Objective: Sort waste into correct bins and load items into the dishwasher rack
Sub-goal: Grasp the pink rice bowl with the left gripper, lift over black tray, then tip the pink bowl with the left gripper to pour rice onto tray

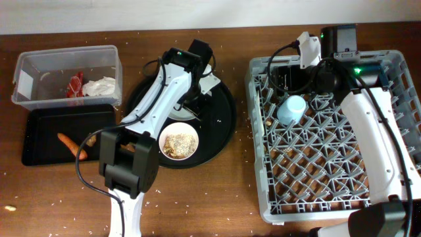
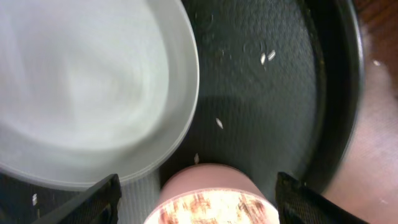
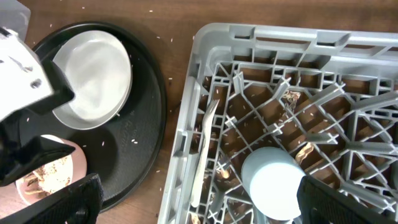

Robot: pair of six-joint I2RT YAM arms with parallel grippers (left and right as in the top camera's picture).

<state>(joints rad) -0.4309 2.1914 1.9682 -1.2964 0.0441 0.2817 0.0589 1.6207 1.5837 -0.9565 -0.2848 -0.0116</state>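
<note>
Left hand is spread wide and empty, bowl below, between its fingers. Right hand is wide open, empty, cup just below.

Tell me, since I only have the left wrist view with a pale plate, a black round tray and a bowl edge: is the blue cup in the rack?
Observer: Yes, the light-blue cup stands among the pegs inside the dishwasher rack.
Operator: Where is the waste?
Observer: The red wrapper and white napkin lie in the clear tub.
Operator: Anything in the other bin?
Observer: A carrot piece lies in the shallow black tray.
</note>
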